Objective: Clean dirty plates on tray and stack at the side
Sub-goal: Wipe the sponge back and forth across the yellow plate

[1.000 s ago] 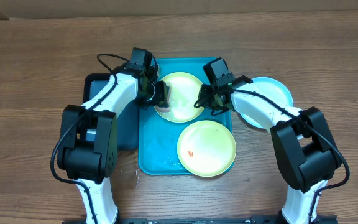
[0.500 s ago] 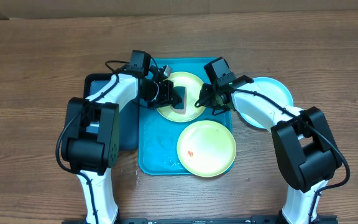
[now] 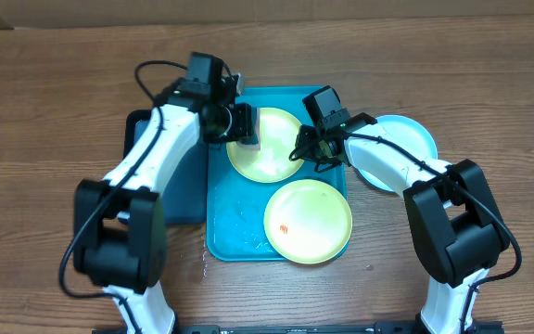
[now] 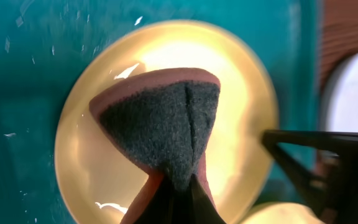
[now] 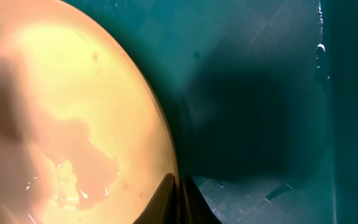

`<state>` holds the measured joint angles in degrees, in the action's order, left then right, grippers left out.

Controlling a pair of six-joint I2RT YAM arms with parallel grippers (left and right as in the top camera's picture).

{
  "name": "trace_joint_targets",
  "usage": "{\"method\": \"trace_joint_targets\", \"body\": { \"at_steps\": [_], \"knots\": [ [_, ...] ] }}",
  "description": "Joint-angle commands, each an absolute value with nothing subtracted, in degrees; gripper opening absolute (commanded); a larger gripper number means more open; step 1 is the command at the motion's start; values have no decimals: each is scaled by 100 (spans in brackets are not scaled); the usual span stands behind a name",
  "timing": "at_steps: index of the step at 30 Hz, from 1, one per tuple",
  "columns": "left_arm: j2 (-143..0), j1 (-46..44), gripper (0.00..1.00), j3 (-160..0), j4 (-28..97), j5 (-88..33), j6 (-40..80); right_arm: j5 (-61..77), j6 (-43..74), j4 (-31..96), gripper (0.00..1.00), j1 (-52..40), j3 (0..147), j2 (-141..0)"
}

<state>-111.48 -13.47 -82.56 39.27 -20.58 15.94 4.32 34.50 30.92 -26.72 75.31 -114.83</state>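
Observation:
A yellow-green plate [image 3: 272, 153] lies at the back of the turquoise tray [image 3: 235, 227]. My left gripper [image 3: 247, 132] hangs over the plate's left rim, shut on a folded sponge [image 4: 166, 121] with a dark scouring face and a reddish edge. In the left wrist view the gripper [image 4: 178, 182] holds the sponge above the wet plate [image 4: 241, 93]. My right gripper [image 3: 306, 148] is shut on the same plate's right rim. Up close its gripper [image 5: 180, 193] has one finger over the plate [image 5: 61, 112] and the other over the tray [image 5: 260, 93]. A second yellow-green plate [image 3: 308, 221] with an orange smear lies at the tray's front. A light blue plate [image 3: 404, 139] rests on the table to the right.
A dark navy tray [image 3: 170, 190] lies to the left of the turquoise one, partly under my left arm. Water drops glisten on the turquoise tray's floor [image 3: 239, 218]. Brown wooden table [image 3: 44, 121] surrounds everything.
The left gripper carried the sponge slightly right over the back plate, then back to its upper-left rim, and the arm stretched out. The right gripper kept its hold on the rim.

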Motion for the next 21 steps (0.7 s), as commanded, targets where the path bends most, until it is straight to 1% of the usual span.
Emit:
{"method": "trace_joint_targets", "body": {
  "at_steps": [1, 7, 9, 11, 16, 18, 21],
  "knots": [
    [-11653, -1428, 4, -8250, 3948, -1649, 1415, 482, 3428, 3050, 4, -2705, 7494, -11522],
    [-12324, -1431, 4, -8250, 3962, -1634, 1640, 482, 3428, 3055, 4, -2705, 7494, -11522],
    [-12449, -1433, 4, -8250, 3957, -1820, 1706, 482, 3428, 3052, 4, -2705, 7491, -11522],
    [-12505, -1433, 4, -8250, 3922, -2392, 1645, 482, 3430, 3052, 4, -2705, 7491, -11522],
    [-12519, -1431, 4, -8252, 3424, -4427, 1240, 484, 3430, 3052, 4, -2705, 7491, -11522],
    [-12512, -1378, 4, -8289, 3218, -4856, 1243, 484, 3430, 3055, 4, -2705, 7491, -11522],
    [-12462, -1201, 4, -8628, 3336, -5109, 1240, 482, 3428, 3074, 4, -2705, 7491, -11522]
  ]
}}
